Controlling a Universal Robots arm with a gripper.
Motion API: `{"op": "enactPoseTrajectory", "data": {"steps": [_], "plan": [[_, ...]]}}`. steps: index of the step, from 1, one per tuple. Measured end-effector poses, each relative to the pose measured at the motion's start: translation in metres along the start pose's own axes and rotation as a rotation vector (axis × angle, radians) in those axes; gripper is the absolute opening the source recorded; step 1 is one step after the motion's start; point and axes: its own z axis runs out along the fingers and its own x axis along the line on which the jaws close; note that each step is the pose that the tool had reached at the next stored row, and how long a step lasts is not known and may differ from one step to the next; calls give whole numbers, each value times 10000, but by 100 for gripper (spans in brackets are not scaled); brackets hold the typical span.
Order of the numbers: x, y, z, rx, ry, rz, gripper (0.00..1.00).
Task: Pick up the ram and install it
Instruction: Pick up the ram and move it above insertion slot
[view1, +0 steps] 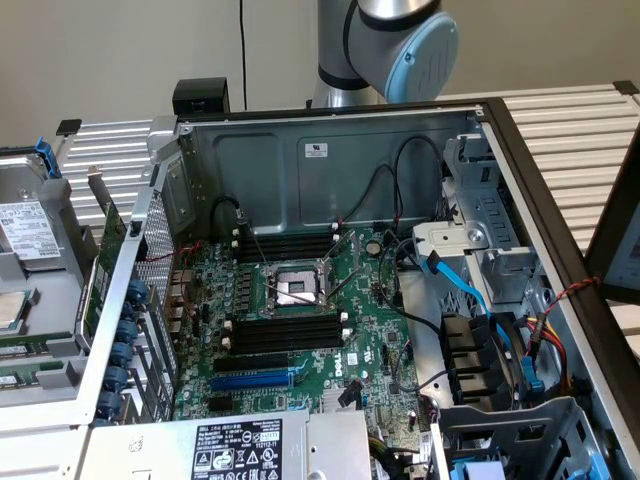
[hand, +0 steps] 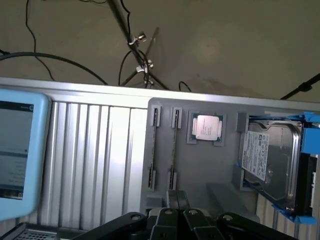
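In the wrist view my gripper hangs above a grey parts tray, its black fingers shut together with nothing between them. Just beyond the fingertips the tray has two narrow holders. A thin strip stands on edge in the nearer one, and it looks like the ram; the other holder seems to carry a similar strip. In the exterior view the open computer case shows the motherboard with long black memory slots on both sides of the processor socket.
A processor chip and a hard drive in a blue carrier share the tray. A blue-framed screen lies on the ribbed metal table. Cables and a drive cage crowd the case at the exterior view's right. The arm's joint rises behind the case.
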Motion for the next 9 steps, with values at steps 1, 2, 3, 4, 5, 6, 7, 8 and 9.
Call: {"op": "enactPoseTrajectory", "data": {"steps": [1, 2, 3, 4, 5, 6, 7, 8, 9], "plan": [[0, 0, 11, 2, 0, -77, 10], [0, 0, 21, 3, -1, -163, 10], [0, 0, 32, 3, -2, -252, 10], [-1, 0, 43, 5, -3, -346, 10], [-1, 0, 53, 6, -4, -446, 10], [-1, 1, 64, 7, -5, -549, 10], [-1, 1, 77, 9, -7, -654, 10], [-1, 1, 90, 9, -7, -759, 10], [-1, 1, 102, 10, -8, -849, 10]]}}
